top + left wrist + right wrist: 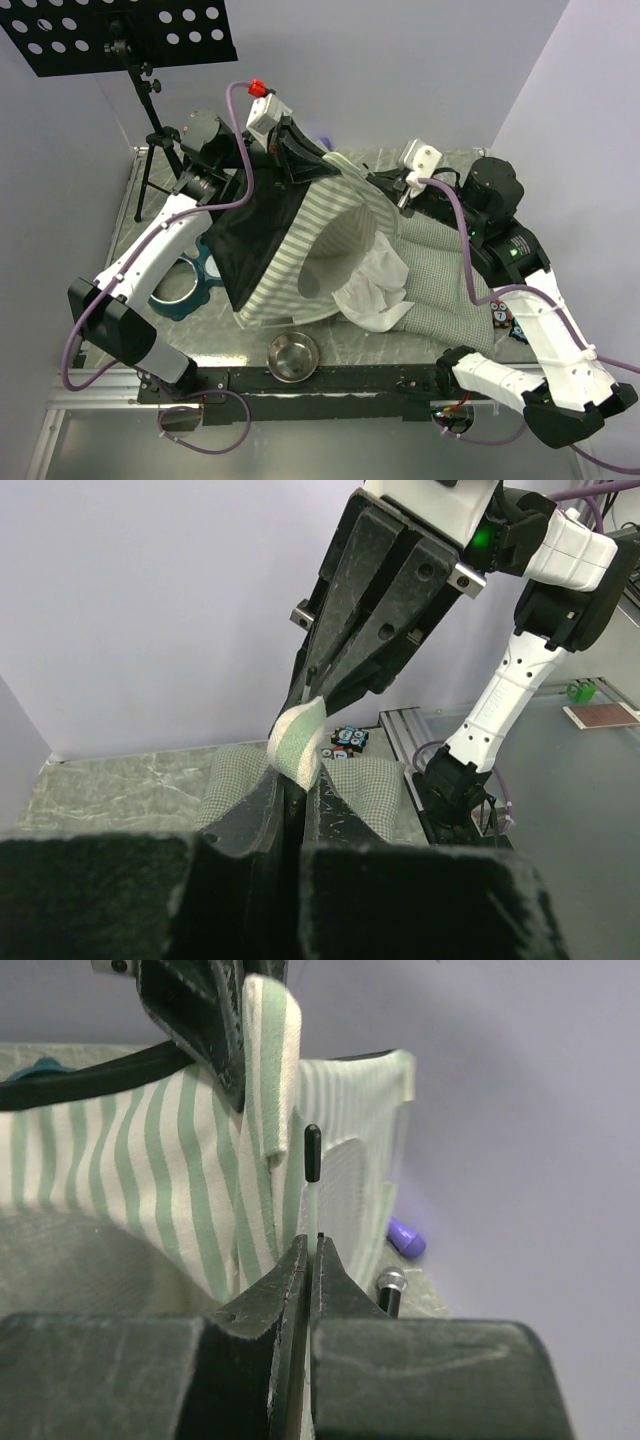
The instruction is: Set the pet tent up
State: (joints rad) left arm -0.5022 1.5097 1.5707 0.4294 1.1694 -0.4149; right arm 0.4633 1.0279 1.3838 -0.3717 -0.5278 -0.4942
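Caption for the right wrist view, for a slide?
Right pincer shut on a thin black-tipped pole beside the striped pet tent fabric.

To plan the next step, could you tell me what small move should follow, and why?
Probably the right gripper should nudge its thin white black-capped pole toward the green-and-white striped fabric fold pinched by the left gripper: the cap stands beside that fold, seemingly not yet inside.

One striped pet tent [290, 270] mid-table, one checked cushion mat [440, 290] at four o'clock, one black-tipped pole [312, 1155]. One steel bowl [293, 356] at six o'clock, one teal double-bowl holder [205, 268] at eight, one perforated music stand [130, 40] at eleven. Two robot arms: left arm [160, 240], right arm [550, 320].
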